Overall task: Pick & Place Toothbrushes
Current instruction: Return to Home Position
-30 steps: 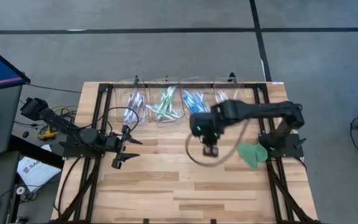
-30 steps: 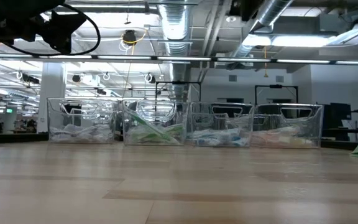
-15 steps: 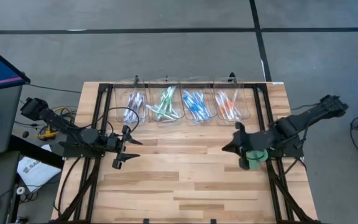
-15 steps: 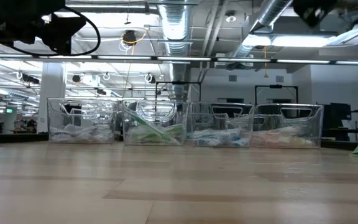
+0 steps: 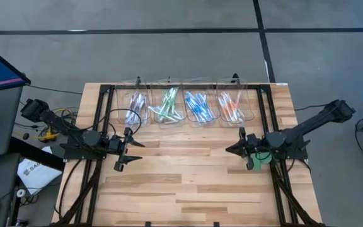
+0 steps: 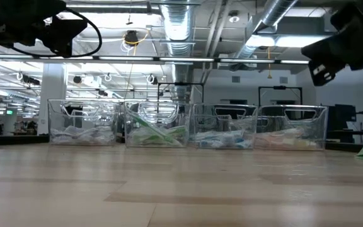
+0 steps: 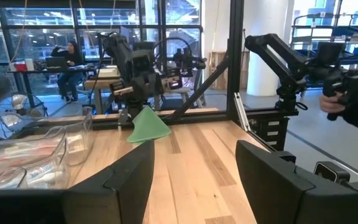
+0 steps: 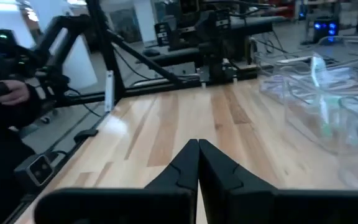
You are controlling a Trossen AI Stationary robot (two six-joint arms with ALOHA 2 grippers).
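Observation:
The toothbrushes lie sorted by colour in four clear bins along the table's far edge: purple (image 5: 135, 104), green (image 5: 167, 104), blue (image 5: 197, 105), orange (image 5: 231, 107). My left gripper (image 5: 130, 156) hovers open and level over the table's left side, with nothing between its fingers (image 7: 194, 180). My right gripper (image 5: 230, 149) hovers shut and level over the table's right side, pointing toward the left arm, and holds nothing (image 8: 197, 165). Both stand nearer than the bins and touch nothing.
A green cone-shaped piece lies on the table under my right arm, and it also shows in the left wrist view (image 7: 148, 126). Bare wooden tabletop (image 5: 181, 183) spreads between the arms and toward the near edge. A person's hand (image 8: 11, 93) shows beyond the table.
My right arm has pulled back from over the table's middle toward the right edge, sinking as it went. Its gripper has tipped from pointing down to pointing level. It uncovered the orange bin. The toothbrushes have not moved.

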